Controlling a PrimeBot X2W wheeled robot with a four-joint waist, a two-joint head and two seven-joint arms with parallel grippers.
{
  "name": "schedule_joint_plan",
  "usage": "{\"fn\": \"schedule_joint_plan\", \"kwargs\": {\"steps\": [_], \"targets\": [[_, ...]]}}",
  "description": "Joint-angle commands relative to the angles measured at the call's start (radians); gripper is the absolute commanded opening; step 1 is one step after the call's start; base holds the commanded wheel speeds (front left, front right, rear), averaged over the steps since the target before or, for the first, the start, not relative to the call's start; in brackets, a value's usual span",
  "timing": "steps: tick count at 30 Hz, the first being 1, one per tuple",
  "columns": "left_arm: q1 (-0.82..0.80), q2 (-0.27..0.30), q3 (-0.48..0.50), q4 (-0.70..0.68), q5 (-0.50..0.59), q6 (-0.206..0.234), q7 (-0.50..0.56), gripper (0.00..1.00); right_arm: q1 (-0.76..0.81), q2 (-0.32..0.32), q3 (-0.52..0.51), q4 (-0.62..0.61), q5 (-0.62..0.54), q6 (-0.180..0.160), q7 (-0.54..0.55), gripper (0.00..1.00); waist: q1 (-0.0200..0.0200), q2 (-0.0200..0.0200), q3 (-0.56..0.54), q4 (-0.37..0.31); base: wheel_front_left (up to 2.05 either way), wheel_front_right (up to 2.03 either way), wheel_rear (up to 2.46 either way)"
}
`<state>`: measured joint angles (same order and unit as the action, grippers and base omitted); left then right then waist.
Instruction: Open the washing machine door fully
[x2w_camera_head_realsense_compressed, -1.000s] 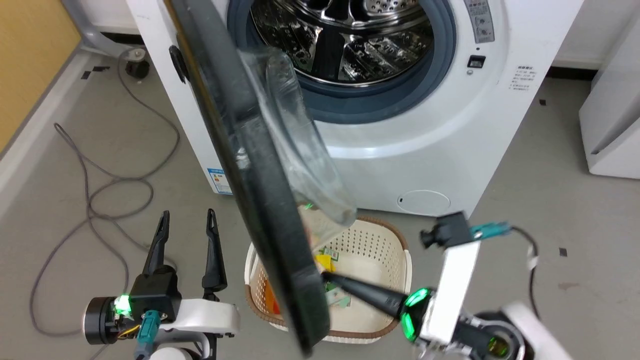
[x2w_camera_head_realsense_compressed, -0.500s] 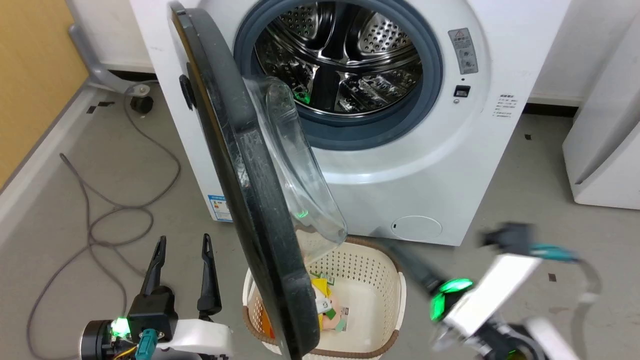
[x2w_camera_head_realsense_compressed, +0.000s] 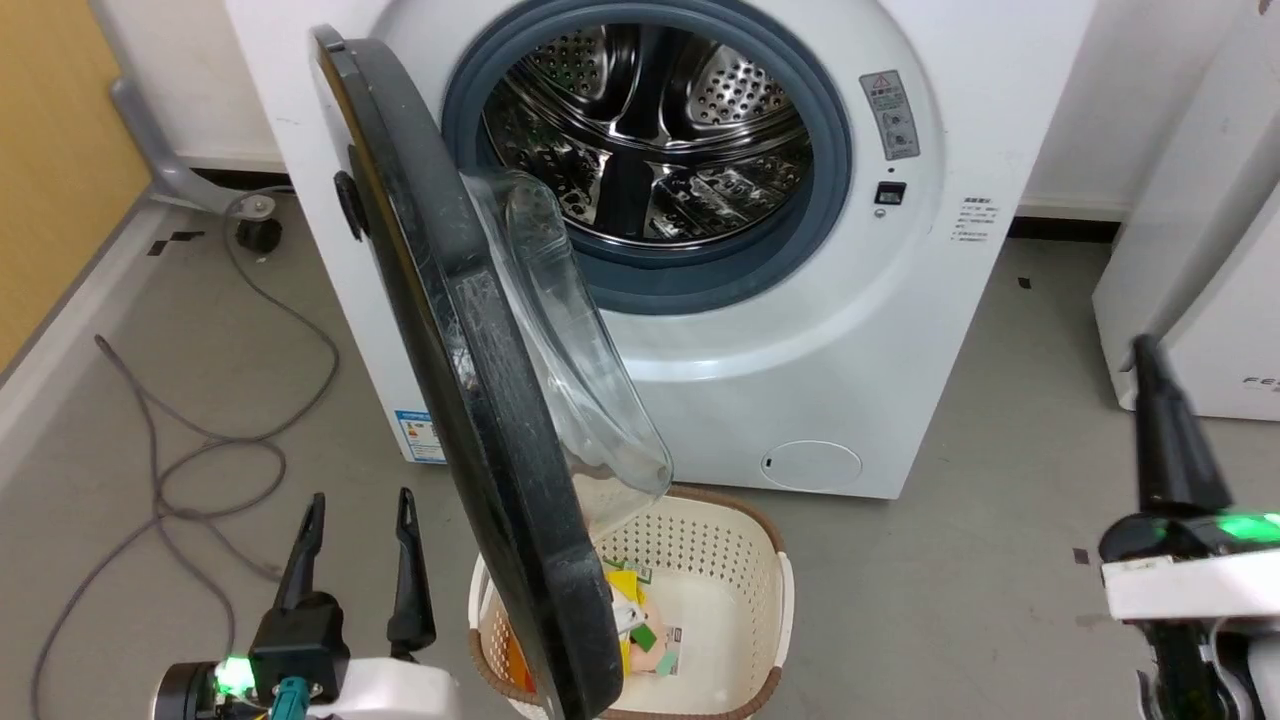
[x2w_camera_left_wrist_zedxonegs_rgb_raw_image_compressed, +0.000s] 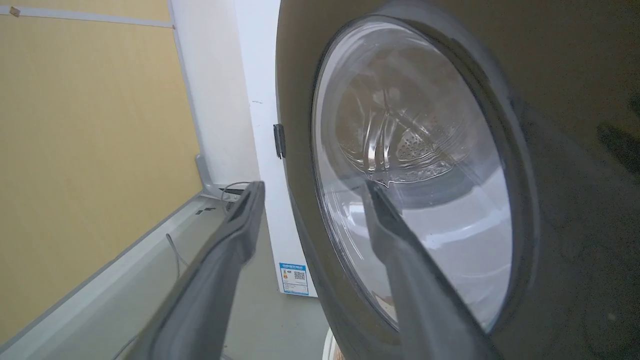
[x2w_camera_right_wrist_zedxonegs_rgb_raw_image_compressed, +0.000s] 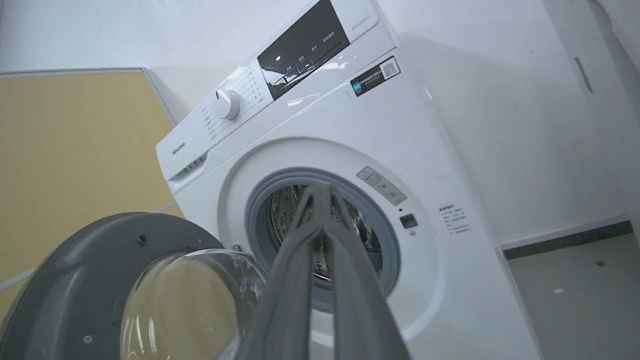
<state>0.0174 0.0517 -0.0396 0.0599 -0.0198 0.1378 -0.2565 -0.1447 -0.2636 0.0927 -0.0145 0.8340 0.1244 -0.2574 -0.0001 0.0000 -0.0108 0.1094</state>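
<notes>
The white washing machine (x2w_camera_head_realsense_compressed: 800, 380) stands ahead, its steel drum exposed. The washing machine door (x2w_camera_head_realsense_compressed: 470, 380), glossy black with a clear bulging window (x2w_camera_head_realsense_compressed: 570, 350), is swung out on its left hinge and stands edge-on towards me. My left gripper (x2w_camera_head_realsense_compressed: 360, 500) is open at the lower left, left of the door and apart from it. In the left wrist view the door (x2w_camera_left_wrist_zedxonegs_rgb_raw_image_compressed: 560, 150) rises just beyond my left gripper (x2w_camera_left_wrist_zedxonegs_rgb_raw_image_compressed: 314, 187). My right gripper (x2w_camera_head_realsense_compressed: 1142, 350) is shut and empty at the far right, fingers up, well away from the door. In the right wrist view its closed fingertips (x2w_camera_right_wrist_zedxonegs_rgb_raw_image_compressed: 320, 192) point at the drum opening.
A cream laundry basket (x2w_camera_head_realsense_compressed: 770, 590) with small colourful items sits on the floor under the door's lower edge. A grey cable (x2w_camera_head_realsense_compressed: 200, 440) loops over the floor on the left. A white appliance (x2w_camera_head_realsense_compressed: 1200, 300) stands at the right, a yellow wall (x2w_camera_head_realsense_compressed: 50, 150) at the left.
My right gripper has swung from over the basket by the door's lower edge out to the far right, fingers now upward. The head camera has shifted. The left gripper holds its place.
</notes>
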Motion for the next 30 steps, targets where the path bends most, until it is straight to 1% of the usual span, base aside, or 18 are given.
{"fn": "schedule_joint_plan", "kwargs": {"steps": [1, 3, 6, 8, 11, 18, 19, 20, 21, 22, 30], "targets": [[0.012, 0.005, 0.004, -0.004, 0.006, -0.001, -0.005, 1.00, 0.026, 0.023, -0.024, -0.015, -0.063, 0.006, -0.004, 0.00, 0.0001, 0.0000, 0.000, -0.001, 0.00, 0.00, 0.00], [0.014, 0.005, 0.006, -0.005, 0.006, -0.001, -0.005, 1.00, 0.051, 0.051, -0.072, -0.043, -0.224, 0.006, -0.004, 0.00, 0.0001, 0.0000, -0.001, -0.003, 0.00, 0.00, 0.00], [0.016, 0.006, 0.009, -0.006, 0.006, -0.002, -0.005, 1.00, 0.089, 0.094, -0.112, -0.083, -0.419, 0.006, -0.004, 0.00, 0.0001, 0.0000, -0.002, -0.005, 0.00, 0.00, 0.00], [0.017, 0.006, 0.010, -0.006, 0.005, -0.002, -0.005, 1.00, 0.116, 0.134, -0.135, -0.091, -0.484, 0.006, -0.004, 0.00, 0.0001, 0.0000, -0.005, -0.005, 0.00, 0.00, 0.00], [0.019, 0.005, 0.009, -0.007, 0.005, -0.003, -0.005, 1.00, 0.159, 0.160, -0.146, -0.078, -0.562, 0.006, -0.004, 0.00, 0.0001, 0.0000, -0.007, -0.003, 0.00, 0.00, 0.00], [0.024, 0.005, 0.010, -0.008, 0.005, -0.003, -0.005, 1.00, 0.231, 0.188, -0.168, 0.022, -0.715, 0.006, -0.004, 0.00, 0.0001, 0.0000, -0.011, -0.004, 0.00, 0.00, 0.00], [0.025, 0.005, 0.011, -0.008, 0.005, -0.003, -0.005, 1.00, 0.235, 0.193, -0.177, 0.032, -0.730, 0.006, -0.004, 0.07, 0.0001, 0.0000, -0.011, -0.004, 0.00, 0.00, 0.00], [0.026, 0.005, 0.011, -0.007, 0.005, -0.003, -0.005, 1.00, 0.242, 0.198, -0.187, 0.047, -0.740, 0.006, -0.004, 0.36, 0.0001, 0.0000, -0.012, -0.005, 0.00, 0.00, 0.00], [0.026, 0.005, 0.011, -0.007, 0.005, -0.003, -0.005, 1.00, 0.246, 0.202, -0.192, 0.063, -0.747, 0.006, -0.004, 0.60, 0.0001, 0.0000, -0.012, -0.005, 0.00, 0.00, 0.00], [0.027, 0.005, 0.011, -0.007, 0.006, -0.003, -0.005, 1.00, 0.245, 0.205, -0.197, 0.071, -0.746, 0.006, -0.004, 1.00, 0.0001, 0.0000, -0.012, -0.005, 0.00, 0.00, 0.00], [0.020, 0.005, 0.017, -0.011, 0.009, 0.001, -0.005, 1.00, 0.244, 0.213, -0.213, 0.104, -0.730, 0.006, -0.004, 1.00, 0.0001, 0.0000, -0.017, -0.002, 0.00, 0.00, 0.00]]}}
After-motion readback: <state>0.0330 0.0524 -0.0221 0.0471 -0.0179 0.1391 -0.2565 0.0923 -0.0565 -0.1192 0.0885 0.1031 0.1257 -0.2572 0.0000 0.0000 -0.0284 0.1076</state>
